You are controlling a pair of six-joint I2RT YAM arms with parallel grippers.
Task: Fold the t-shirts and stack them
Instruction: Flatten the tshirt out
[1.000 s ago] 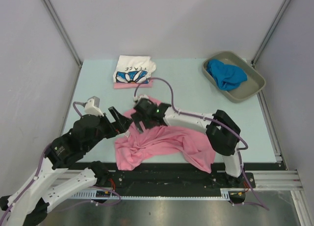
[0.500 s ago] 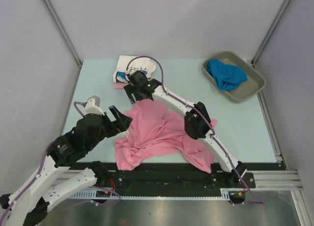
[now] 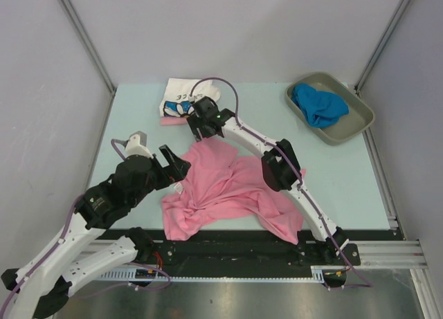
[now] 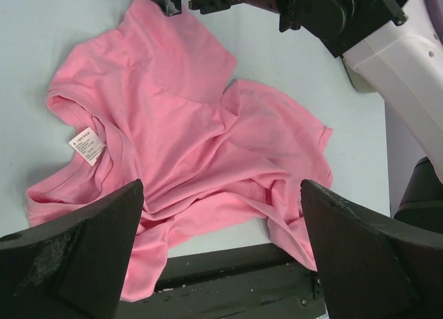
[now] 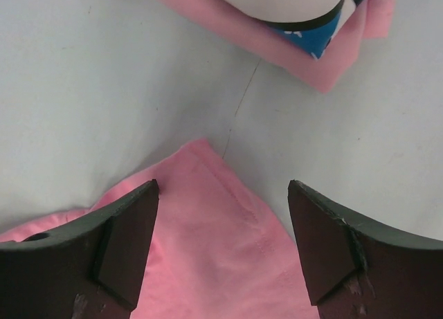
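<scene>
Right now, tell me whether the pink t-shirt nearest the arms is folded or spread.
Spread, not folded: the pink t-shirt lies open and rumpled, neck label exposed, creases bunched across its middle.

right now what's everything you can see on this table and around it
loose t-shirt: one, pink, crumpled at the table's near middle
printed t-shirt: one, white with blue flower print, folded, far left
folded t-shirt: one, pink, under the printed one
bunched t-shirt: one, bright blue, inside the tray
tray: one, grey-olive, far right corner
table: one, pale blue-green
left pincer: one, black, open, over the loose shirt's near left
right pincer: one, black, open, above the loose shirt's far corner
</scene>
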